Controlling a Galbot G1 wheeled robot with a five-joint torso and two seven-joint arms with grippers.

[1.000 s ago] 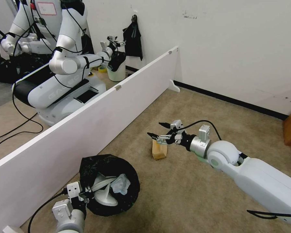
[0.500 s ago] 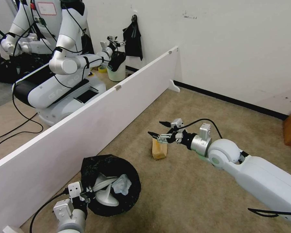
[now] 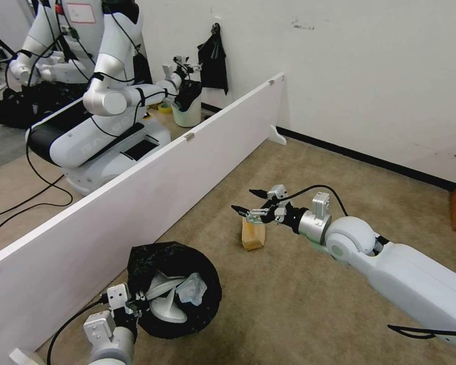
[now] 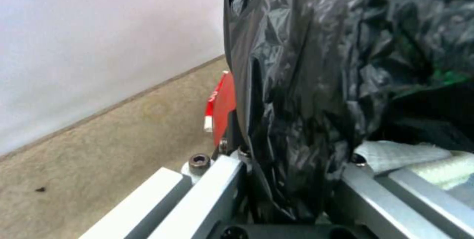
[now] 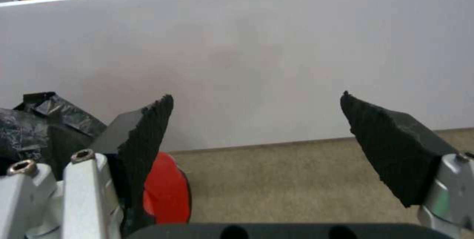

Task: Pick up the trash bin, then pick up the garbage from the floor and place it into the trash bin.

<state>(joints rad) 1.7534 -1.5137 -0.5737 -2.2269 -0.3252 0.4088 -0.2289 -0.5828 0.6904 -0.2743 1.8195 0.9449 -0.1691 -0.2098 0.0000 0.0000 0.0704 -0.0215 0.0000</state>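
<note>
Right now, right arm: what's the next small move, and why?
Probably lower the right gripper onto the tan paper bag: its fingers are open and hover just above the bag's top, holding nothing. The left gripper already holds the trash bin by its rim.

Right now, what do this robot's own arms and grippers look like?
Both arms have glossy white shells and silver metal wrists with black cables looping over them. The right gripper has silver brackets and black, wedge-shaped, rough-textured fingers. The left gripper has silver bar fingers with visible hex screws.
</note>
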